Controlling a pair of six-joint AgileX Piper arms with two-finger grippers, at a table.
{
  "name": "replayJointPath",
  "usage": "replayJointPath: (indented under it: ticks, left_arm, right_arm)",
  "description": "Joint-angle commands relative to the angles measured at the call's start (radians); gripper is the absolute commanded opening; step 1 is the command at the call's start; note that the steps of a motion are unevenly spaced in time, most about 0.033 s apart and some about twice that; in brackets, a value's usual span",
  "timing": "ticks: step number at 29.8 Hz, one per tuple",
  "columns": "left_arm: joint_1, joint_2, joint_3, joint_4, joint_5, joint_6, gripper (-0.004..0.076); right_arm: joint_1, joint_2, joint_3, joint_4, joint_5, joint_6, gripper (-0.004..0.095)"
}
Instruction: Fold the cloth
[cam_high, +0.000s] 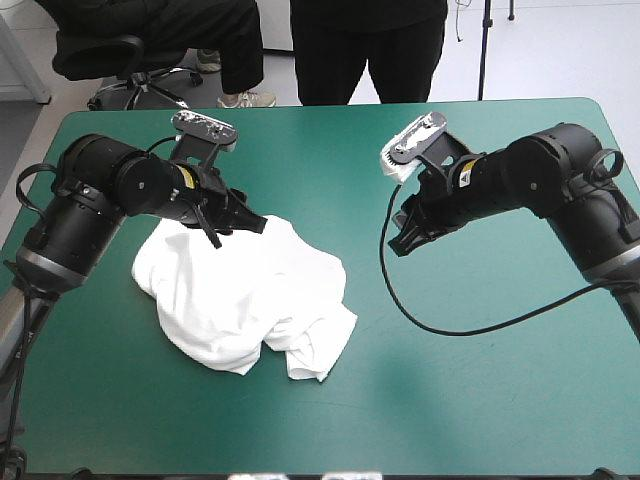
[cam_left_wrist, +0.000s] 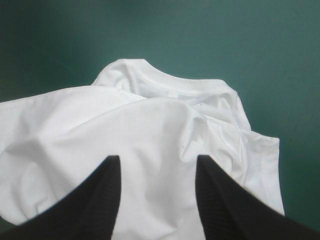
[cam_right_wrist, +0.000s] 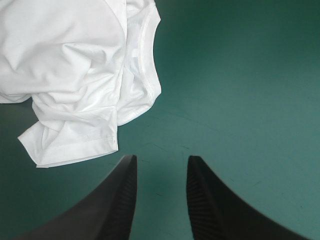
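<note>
High view: the T-shirt (cam_high: 250, 300) lies in a crumpled heap on the teal-green worktop (cam_high: 480, 400). The left gripper (cam_high: 243, 222) is over the T-shirt's far edge, black fingers (cam_left_wrist: 102, 205) spread apart. The right gripper (cam_high: 400, 243) hangs well to the T-shirt's right, fingers likewise apart.

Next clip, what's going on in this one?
Two robot arms work at a table where a white T-shirt lies in a crumpled heap, not yet folded. The left gripper is open, high over the heap's far side, with nothing between its fingers. The right gripper is open above bare cover beside the shirt and holds nothing.
</note>
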Motion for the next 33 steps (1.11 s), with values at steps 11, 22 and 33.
replayJointPath:
  ticks: [11, 22, 33]
  left_arm:
    - [-0.002, -0.031, -0.024, -0.002, 0.059, -0.004, 0.0338]
    - [-0.002, -0.031, -0.024, -0.004, 0.059, -0.004, 0.0338]
    - [-0.002, -0.031, -0.024, -0.004, 0.059, -0.004, 0.0338]
  right_arm:
    - [-0.003, -0.03, -0.03, 0.028, -0.02, 0.036, 0.032]
    - [-0.208, -0.03, -0.03, 0.016, -0.038, 0.055, 0.032]
    - [-0.573, -0.037, -0.03, 0.016, -0.041, 0.032, 0.032]
